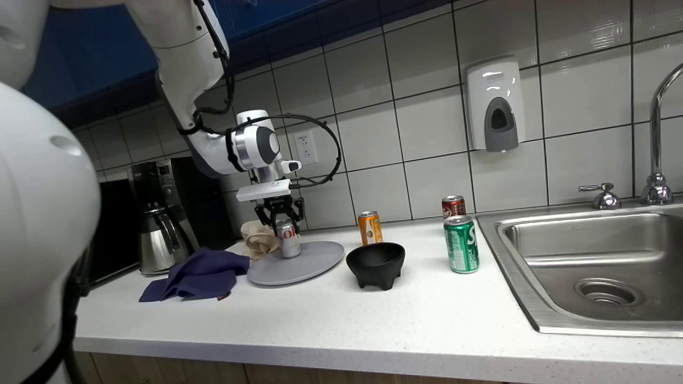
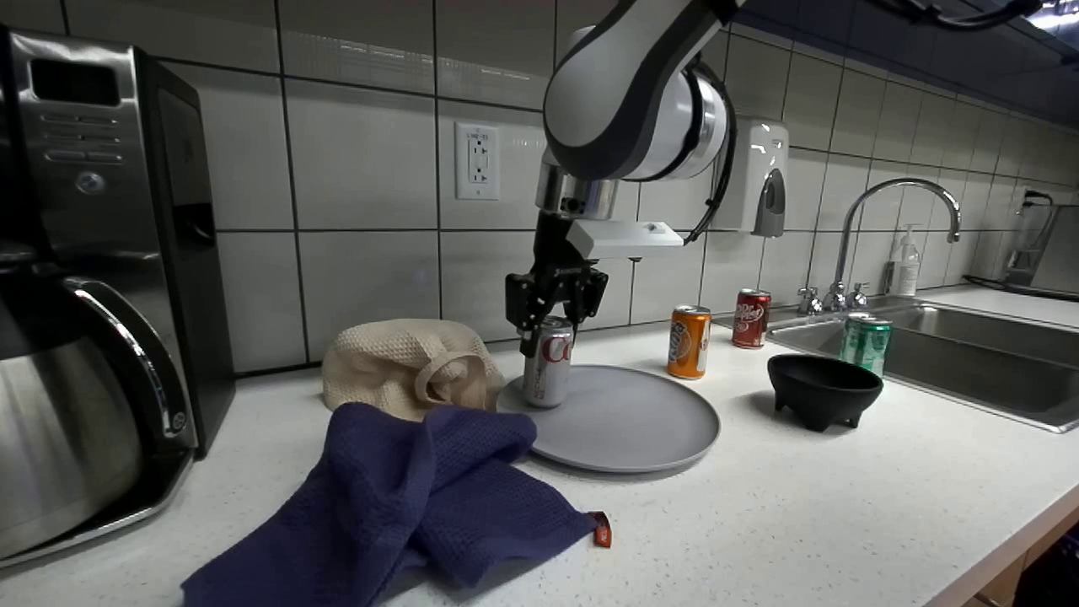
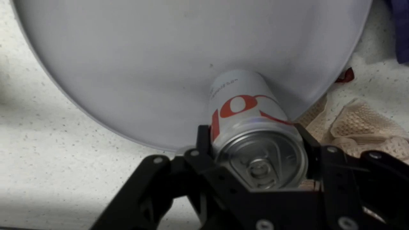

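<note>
We see a speckled white counter (image 2: 716,506) running along a tiled wall (image 2: 362,160), with blue cabinets (image 1: 106,58) overhead. A steel sink (image 1: 651,277) with a chrome faucet (image 1: 657,141) is set into it, and well apart from that stands a coffee maker (image 2: 101,211). Between them we find a purple towel (image 2: 405,497) and a beige cloth (image 2: 392,358) beside a round gray plate (image 2: 632,421), then a black footed bowl (image 2: 822,388) and an orange can (image 2: 689,341); a red can (image 2: 750,319) and a green can (image 1: 462,244) stand near the sink. A silver can (image 2: 548,375) is on the plate, off-center toward the beige cloth, its base apparently resting there. The gripper (image 3: 255,139) reaches down over it, and in the wrist view we see its fingers (image 3: 203,137) clasping the can's upper part from opposite sides, the lid lying between them.
</note>
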Robot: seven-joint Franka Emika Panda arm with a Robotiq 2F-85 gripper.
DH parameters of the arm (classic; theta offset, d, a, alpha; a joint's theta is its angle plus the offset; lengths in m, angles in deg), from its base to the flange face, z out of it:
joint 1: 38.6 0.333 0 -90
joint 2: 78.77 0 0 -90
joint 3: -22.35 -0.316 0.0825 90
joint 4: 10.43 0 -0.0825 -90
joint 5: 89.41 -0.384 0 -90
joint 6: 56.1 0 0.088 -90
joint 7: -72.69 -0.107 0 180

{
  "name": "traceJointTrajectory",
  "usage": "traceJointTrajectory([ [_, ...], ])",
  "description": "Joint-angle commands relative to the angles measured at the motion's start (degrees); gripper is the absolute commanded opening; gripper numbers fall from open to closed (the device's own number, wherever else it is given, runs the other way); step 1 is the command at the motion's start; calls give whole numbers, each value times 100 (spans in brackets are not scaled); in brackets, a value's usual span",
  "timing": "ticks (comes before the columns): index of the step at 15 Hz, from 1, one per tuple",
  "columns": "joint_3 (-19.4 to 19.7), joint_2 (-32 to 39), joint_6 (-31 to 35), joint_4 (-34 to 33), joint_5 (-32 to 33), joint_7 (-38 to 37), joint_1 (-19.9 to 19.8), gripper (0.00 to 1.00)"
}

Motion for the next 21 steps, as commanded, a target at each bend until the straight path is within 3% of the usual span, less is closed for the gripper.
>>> traceJointTrajectory([
  [1,-3,9,-330,-186,-143,174,-35,38],
  [4,-5,26,-400,-226,-149,159,-28,39],
  [5,-3,27,-409,-231,-147,154,-26,88],
  [7,15,9,-389,-215,-122,125,-12,96],
  [9,37,-63,-327,-162,-96,87,-2,100],
  [21,159,-1127,197,721,-107,-207,-46,100],
])
